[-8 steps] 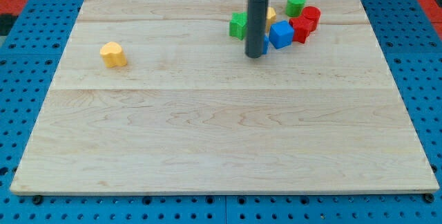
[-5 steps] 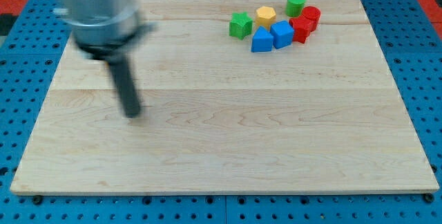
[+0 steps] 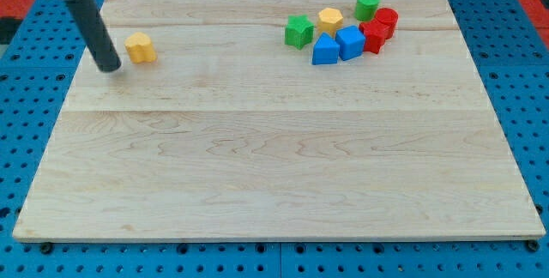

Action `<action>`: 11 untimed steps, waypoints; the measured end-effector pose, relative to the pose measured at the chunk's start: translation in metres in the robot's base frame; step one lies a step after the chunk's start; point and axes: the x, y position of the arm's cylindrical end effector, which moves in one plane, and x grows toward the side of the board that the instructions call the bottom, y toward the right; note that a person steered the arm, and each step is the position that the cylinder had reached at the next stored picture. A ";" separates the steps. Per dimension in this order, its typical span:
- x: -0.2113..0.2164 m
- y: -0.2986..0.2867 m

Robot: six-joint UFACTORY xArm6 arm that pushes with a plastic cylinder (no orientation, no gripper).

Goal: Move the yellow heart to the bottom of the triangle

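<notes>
Clawless, my tip (image 3: 110, 66) stands just beside the yellow heart (image 3: 140, 48), at its lower left, barely apart.

The pale wooden tabletop (image 3: 274, 166) carries a yellow heart (image 3: 140, 48) near the view's left, with my tip (image 3: 110, 67) just beside it. 7 blocks cluster at the view's top right, including a blue triangle (image 3: 324, 51).

no readable text or labels
</notes>
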 end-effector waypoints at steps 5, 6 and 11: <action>-0.023 0.010; -0.021 0.074; 0.030 0.230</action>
